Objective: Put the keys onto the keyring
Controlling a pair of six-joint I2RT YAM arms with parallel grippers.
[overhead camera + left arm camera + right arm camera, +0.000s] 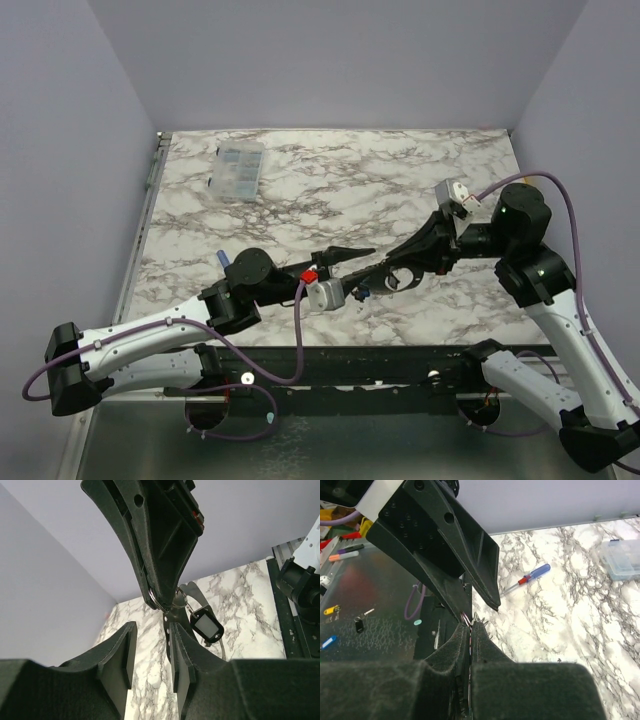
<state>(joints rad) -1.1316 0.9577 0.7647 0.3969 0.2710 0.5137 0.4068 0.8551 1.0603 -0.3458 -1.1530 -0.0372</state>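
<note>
My right gripper (471,625) is shut on the thin metal keyring (159,601), whose rim shows between its tips, and it holds the ring above the marble table. A dark key with a pale window (206,625) hangs from the ring by a small link. My left gripper (150,630) is open and empty, its fingers just short of the ring. In the top view the two grippers meet nose to nose at the table's near middle: the left one (350,255) and the right one (366,280). Three small keys, yellow (330,610), dark (359,625) and blue (327,642), lie on a grey metal surface.
A clear compartment box (240,168) stands at the far left of the table. A blue-handled screwdriver (222,258) lies by the left arm and shows in the right wrist view (530,576). Marker pens (344,555) lie on the metal surface.
</note>
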